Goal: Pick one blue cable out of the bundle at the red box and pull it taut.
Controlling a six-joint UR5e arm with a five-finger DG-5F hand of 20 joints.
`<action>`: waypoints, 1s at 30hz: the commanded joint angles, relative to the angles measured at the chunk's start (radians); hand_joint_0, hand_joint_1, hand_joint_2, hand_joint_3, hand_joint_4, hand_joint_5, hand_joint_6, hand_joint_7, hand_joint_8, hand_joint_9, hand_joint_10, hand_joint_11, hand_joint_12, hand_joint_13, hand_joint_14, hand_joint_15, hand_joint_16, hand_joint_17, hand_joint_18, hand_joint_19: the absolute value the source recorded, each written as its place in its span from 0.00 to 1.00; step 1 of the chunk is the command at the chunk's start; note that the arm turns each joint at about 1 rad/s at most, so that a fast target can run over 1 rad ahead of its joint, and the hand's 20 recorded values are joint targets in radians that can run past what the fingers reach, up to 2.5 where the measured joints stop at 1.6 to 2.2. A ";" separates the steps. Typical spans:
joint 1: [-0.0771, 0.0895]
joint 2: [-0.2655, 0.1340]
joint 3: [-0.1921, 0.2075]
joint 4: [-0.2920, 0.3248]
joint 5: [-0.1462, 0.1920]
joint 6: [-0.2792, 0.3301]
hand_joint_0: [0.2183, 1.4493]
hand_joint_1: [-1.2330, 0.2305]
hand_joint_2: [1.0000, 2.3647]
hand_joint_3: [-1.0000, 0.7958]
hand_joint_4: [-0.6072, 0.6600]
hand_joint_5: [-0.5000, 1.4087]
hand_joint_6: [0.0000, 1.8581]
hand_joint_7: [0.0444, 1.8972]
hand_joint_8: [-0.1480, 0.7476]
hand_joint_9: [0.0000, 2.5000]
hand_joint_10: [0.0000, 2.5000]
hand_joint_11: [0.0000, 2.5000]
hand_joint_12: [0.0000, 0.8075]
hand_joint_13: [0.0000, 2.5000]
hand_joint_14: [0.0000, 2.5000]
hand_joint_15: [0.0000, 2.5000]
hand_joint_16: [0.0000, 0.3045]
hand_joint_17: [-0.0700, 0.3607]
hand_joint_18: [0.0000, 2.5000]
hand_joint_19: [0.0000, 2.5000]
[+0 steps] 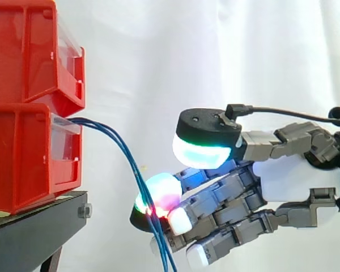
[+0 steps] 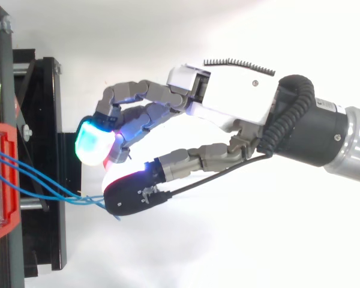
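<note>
Where the arm entered at the right edge of the side view, the hand (image 1: 294,178) lay level. Its fingers were stretched toward the bins and only slightly bent. A broad cyan-glowing pad (image 1: 204,153) stood well above the lower fingers, so the hand was open and clasped nothing. The blue cables (image 1: 122,147) came out of the front of the lower red bin (image 1: 22,153) and sagged rightward. They lay against a fingertip (image 1: 164,190) glowing red and green, then dropped past the bottom edge. A second red bin (image 1: 28,51) sat stacked on the first. Both rested on the black stand (image 1: 34,226) before the white curtain (image 1: 158,56). Seen from above, the cables ran under a black-backed finger.
</note>
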 commanded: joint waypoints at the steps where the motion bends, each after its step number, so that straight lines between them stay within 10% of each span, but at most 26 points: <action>1: 0.003 0.000 -0.023 0.129 0.012 -0.065 0.28 0.36 0.00 0.31 0.79 0.21 0.27 0.52 0.58 0.30 0.01 0.21 0.53 0.20 0.00 0.10 0.20 0.48 0.24 0.16; 30: 0.057 -0.076 -0.017 0.301 0.069 -0.157 0.30 0.33 0.01 0.33 0.68 0.22 0.27 0.71 0.58 0.31 0.01 0.23 0.52 0.20 0.00 0.10 0.19 0.47 0.25 0.16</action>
